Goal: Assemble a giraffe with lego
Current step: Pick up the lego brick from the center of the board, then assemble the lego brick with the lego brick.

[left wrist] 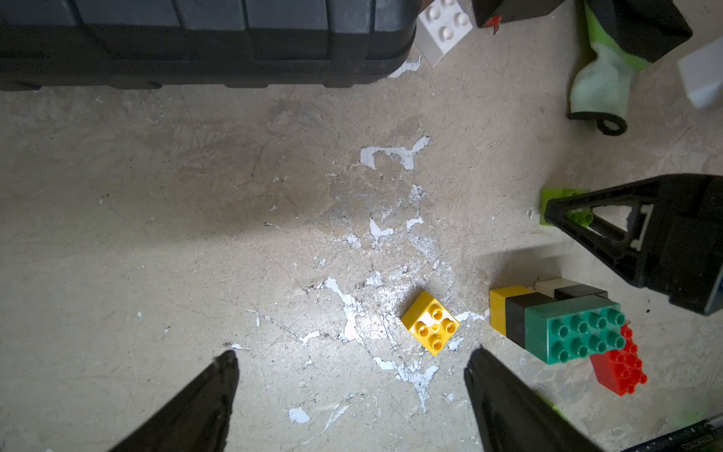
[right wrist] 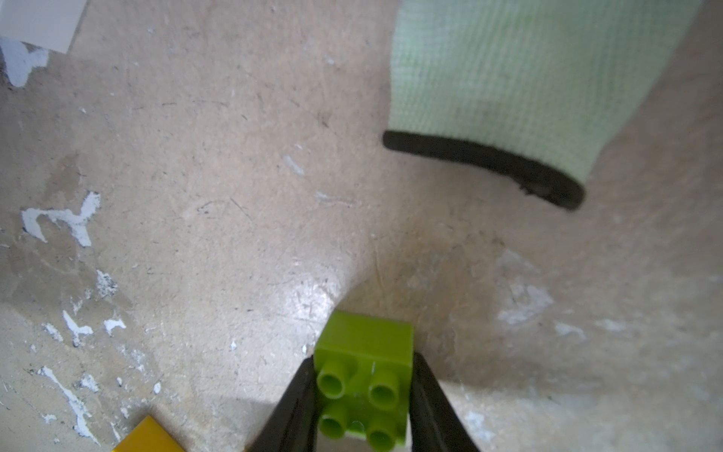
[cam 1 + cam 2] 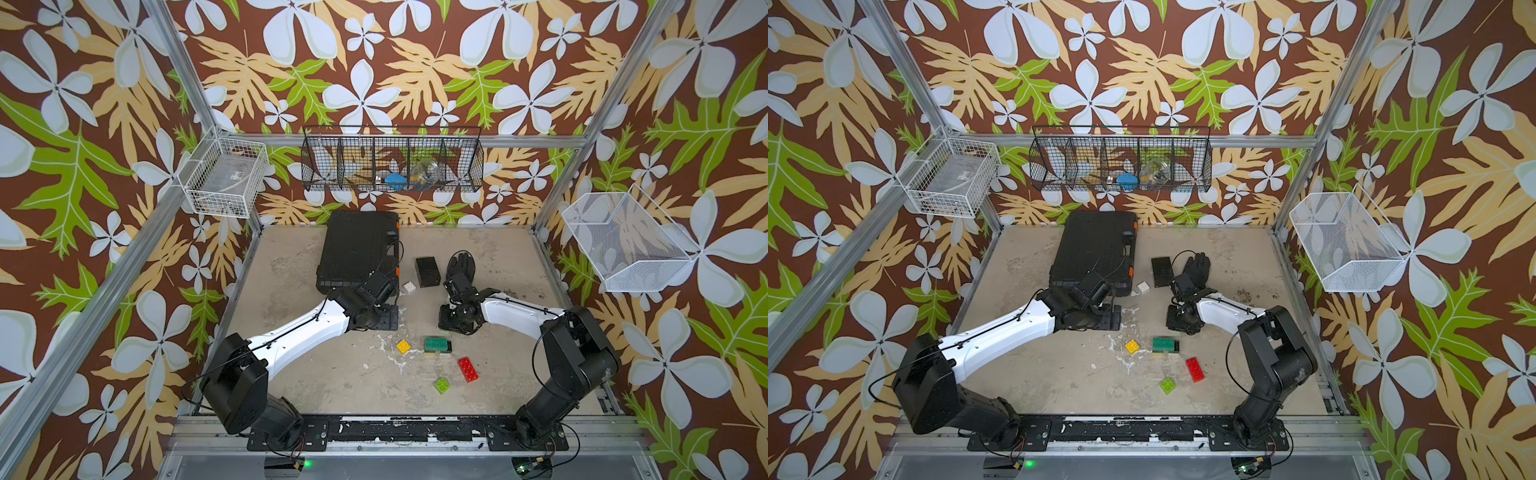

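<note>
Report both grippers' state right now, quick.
Left gripper: open, holding nothing.
Right gripper: closed on a lime green brick.

Counter [image 3: 311, 374]: beige, scuffed, with white chipped patches [image 1: 378, 231] toward the middle. Far side: large black case [image 3: 357, 249] lying flat, white brick [image 3: 409, 287] by its near corner, small black box [image 3: 428, 272] just beside that, and black glove [image 3: 461, 266] on the box's other side. Near side, each apart from the rest: yellow brick [image 3: 403, 346], dark green brick [image 3: 437, 344] joined to yellow-black and white-black stacks, red brick [image 3: 468, 369], lime brick [image 3: 442, 385].
</note>
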`<control>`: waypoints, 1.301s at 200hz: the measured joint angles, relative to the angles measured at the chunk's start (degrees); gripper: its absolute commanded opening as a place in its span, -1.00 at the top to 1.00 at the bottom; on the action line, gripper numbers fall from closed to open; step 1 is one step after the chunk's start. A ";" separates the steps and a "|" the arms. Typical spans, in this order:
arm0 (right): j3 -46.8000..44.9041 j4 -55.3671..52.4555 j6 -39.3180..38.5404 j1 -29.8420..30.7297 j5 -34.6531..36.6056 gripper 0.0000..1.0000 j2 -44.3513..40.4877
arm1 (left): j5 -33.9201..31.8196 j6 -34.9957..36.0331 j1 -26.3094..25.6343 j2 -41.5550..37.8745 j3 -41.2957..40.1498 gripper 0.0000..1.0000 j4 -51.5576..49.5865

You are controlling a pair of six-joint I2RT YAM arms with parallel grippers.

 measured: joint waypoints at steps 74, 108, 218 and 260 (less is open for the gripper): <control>6.73 -9.14 -5.88 3.89 4.24 0.58 -10.80 | -0.28 -0.70 0.00 -0.28 -1.88 -0.87 0.04; 9.94 -15.85 -7.13 7.93 4.35 0.58 -14.73 | -1.33 -0.72 0.00 -0.17 -1.88 -0.87 -0.04; 13.33 -26.32 -23.41 12.52 -0.39 0.68 -11.63 | -4.07 -2.16 0.20 -1.73 -3.26 -0.86 -1.01; 13.18 -24.55 -16.81 12.52 -1.22 0.79 -9.88 | -5.01 -3.43 0.22 -1.99 -2.60 -0.87 -1.70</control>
